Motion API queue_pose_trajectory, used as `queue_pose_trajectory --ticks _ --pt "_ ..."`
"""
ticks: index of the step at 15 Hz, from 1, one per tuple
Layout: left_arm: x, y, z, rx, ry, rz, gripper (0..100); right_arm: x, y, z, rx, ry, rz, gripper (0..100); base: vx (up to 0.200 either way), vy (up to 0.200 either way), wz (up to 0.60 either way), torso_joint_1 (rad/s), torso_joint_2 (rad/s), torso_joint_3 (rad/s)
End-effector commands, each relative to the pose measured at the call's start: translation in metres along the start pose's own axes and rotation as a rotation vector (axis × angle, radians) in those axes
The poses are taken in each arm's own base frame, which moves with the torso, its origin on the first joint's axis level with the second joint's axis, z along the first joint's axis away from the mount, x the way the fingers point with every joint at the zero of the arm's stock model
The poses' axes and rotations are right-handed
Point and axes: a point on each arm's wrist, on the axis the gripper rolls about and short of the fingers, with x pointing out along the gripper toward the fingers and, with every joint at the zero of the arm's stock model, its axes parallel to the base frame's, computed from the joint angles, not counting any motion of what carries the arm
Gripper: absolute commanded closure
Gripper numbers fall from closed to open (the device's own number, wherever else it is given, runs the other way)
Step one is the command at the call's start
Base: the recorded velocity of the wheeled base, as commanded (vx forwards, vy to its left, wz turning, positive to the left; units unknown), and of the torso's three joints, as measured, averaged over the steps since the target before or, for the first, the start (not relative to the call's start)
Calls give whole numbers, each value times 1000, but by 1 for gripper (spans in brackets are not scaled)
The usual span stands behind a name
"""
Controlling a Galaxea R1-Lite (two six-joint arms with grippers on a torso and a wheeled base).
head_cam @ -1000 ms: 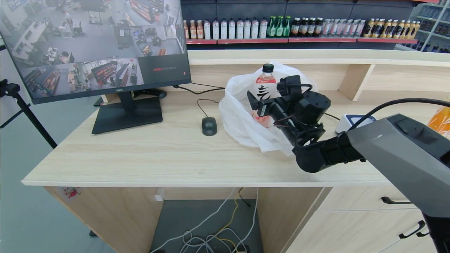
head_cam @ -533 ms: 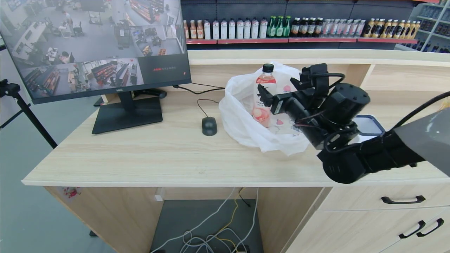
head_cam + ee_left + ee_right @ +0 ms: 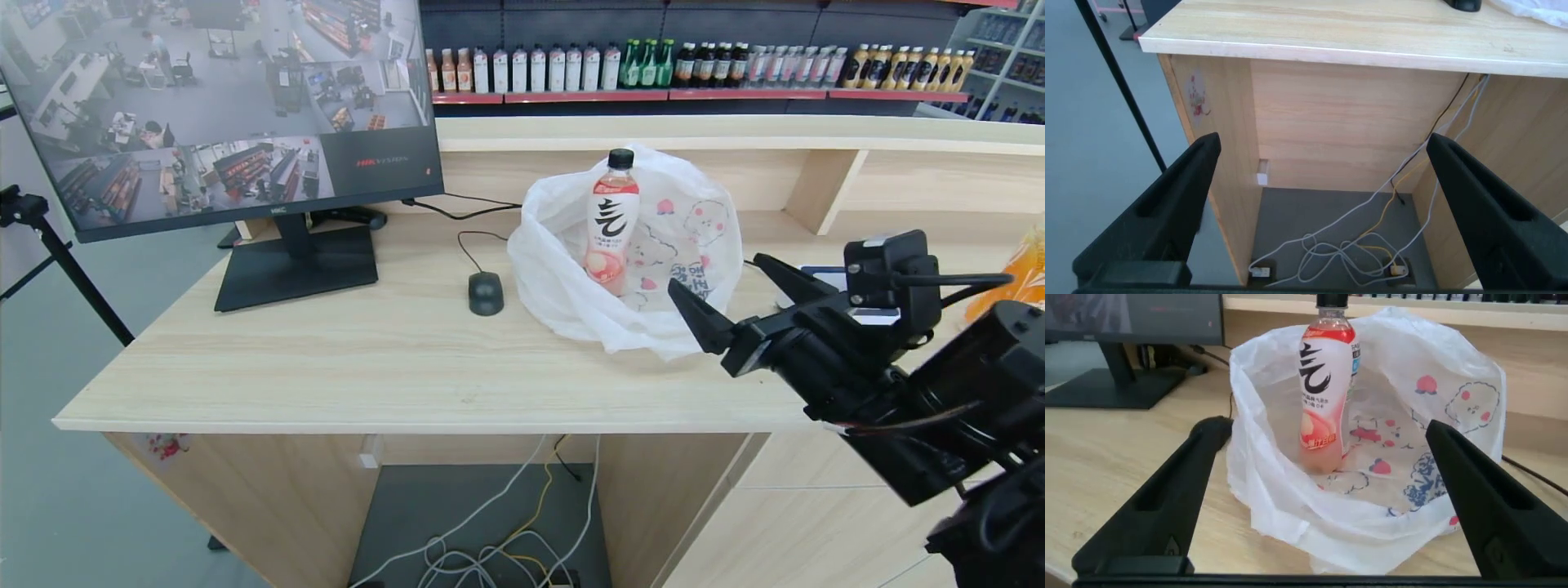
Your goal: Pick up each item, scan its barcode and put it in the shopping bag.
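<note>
The room is bright, with soft, even light coming from above. The wooden counter [image 3: 367, 359] looks pale and well lit. The white shopping bag [image 3: 563, 294] is the brightest thing, and light shines through its thin sides. A faint, soft shadow lies on the wood at the bag's 5 o'clock. The mouse [image 3: 486, 292] has a small shadow tight around it. The monitor [image 3: 220, 106] glows with its own light. The black right gripper [image 3: 714, 271] looks very dark against the pale wood. Under the counter, at 6 o'clock in the head view, it is dimmer. The head view bends things near its edges, so the monitor at 10 o'clock leans.
</note>
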Motion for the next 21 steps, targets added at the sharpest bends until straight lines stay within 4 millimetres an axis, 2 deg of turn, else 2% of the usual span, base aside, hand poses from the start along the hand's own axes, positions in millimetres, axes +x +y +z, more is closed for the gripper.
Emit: queue_pose_trajectory --ticks 1,4,6,9,15,21 --pt "0 0 0 -3 -1 0 0 -15 0 8 4 -6 8 0 0 0 0 0 0 0" --pt "0 0 0 -26 -4 3 0 -25 0 -1 -1 42 13 0 0 -133 0 2 0 2" --pt "0 0 0 -27 -4 3 0 -13 1 8 7 -12 7 0 0 -200 0 2 -2 5" --pt "0 0 0 -27 -2 3 0 -15 0 8 6 -8 6 0 0 -200 0 7 5 2" --pt "0 0 0 -29 -2 3 0 -29 -1 10 6 4 12 0 0 -200 0 3 3 2" --pt "0 0 0 -29 -2 3 0 -51 -5 18 5 -5 6 0 0 -200 0 1 1 1"
